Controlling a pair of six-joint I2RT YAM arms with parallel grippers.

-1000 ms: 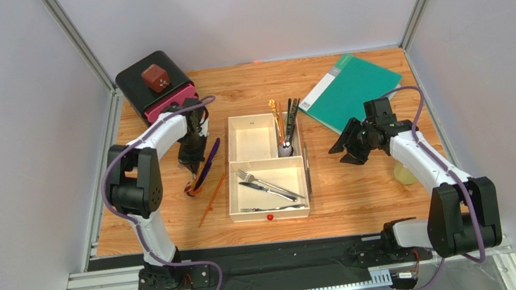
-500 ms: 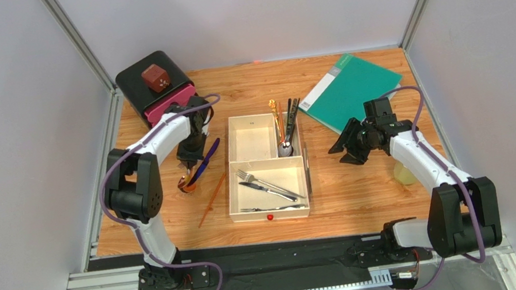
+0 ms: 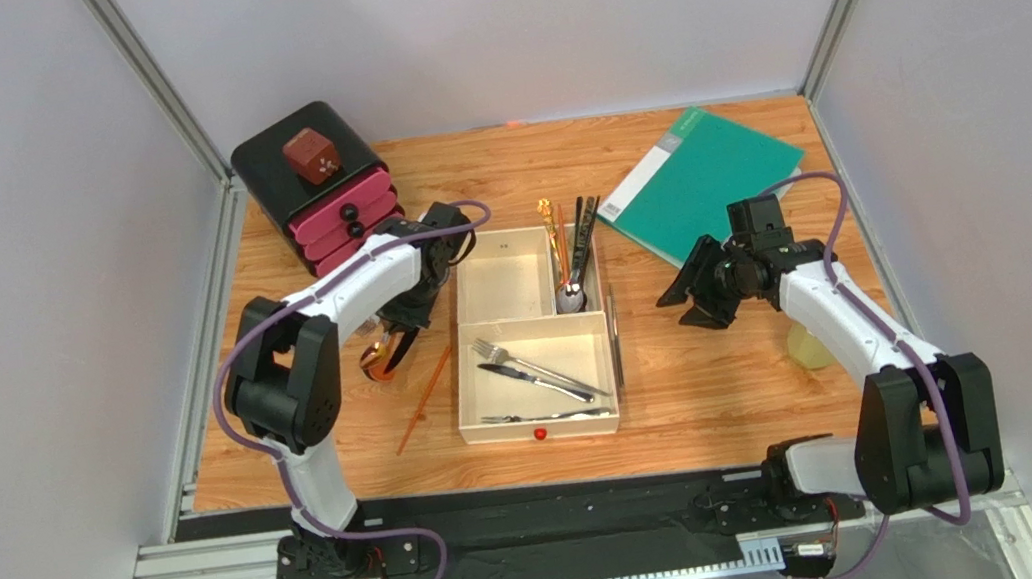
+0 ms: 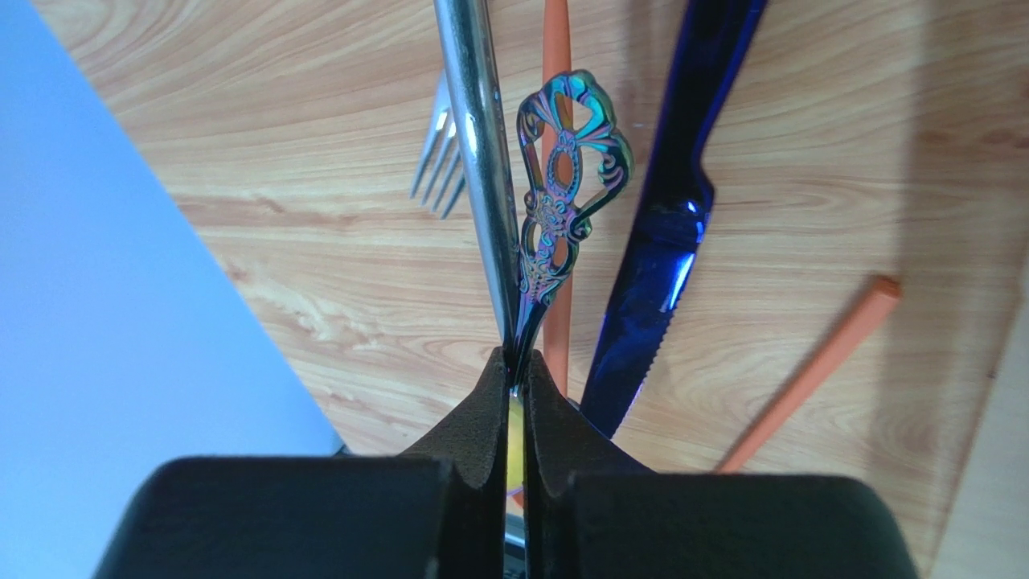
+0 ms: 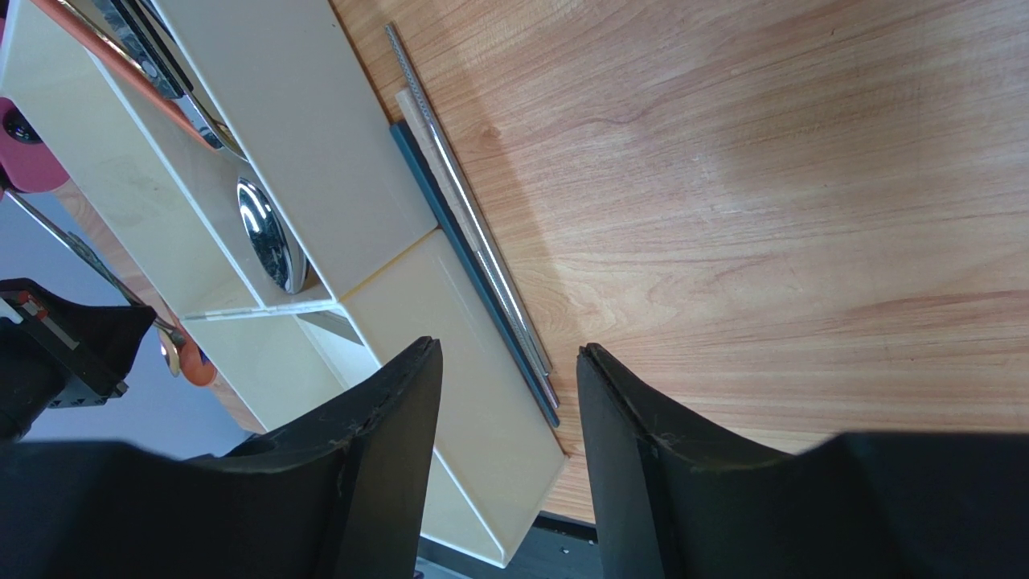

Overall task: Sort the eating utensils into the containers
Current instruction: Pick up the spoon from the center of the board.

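My left gripper (image 3: 407, 310) hangs just left of the cream tray (image 3: 463, 388). In the left wrist view it (image 4: 517, 362) is shut on a blue-purple ornate-handled utensil (image 4: 565, 157); a silver handle (image 4: 475, 145) runs into the jaws beside it. Below lie a fork (image 4: 437, 163), a blue knife (image 4: 664, 241) and two orange chopsticks (image 4: 812, 368). One orange chopstick (image 3: 424, 398) shows from above. The large compartment holds forks and a knife (image 3: 534, 370). The narrow one holds gold and black utensils (image 3: 568, 245) and a spoon (image 5: 268, 235). My right gripper (image 3: 691, 298) is open and empty, right of the tray.
A black box with pink drawers (image 3: 341, 211) stands at the back left. A green folder (image 3: 698, 181) lies at the back right. A pale yellow cup (image 3: 807, 347) sits by the right arm. Thin dark and silver chopsticks (image 5: 483, 265) lie against the tray's right wall.
My left gripper has risen a little and turned, with the utensil in it. The right arm has not moved.
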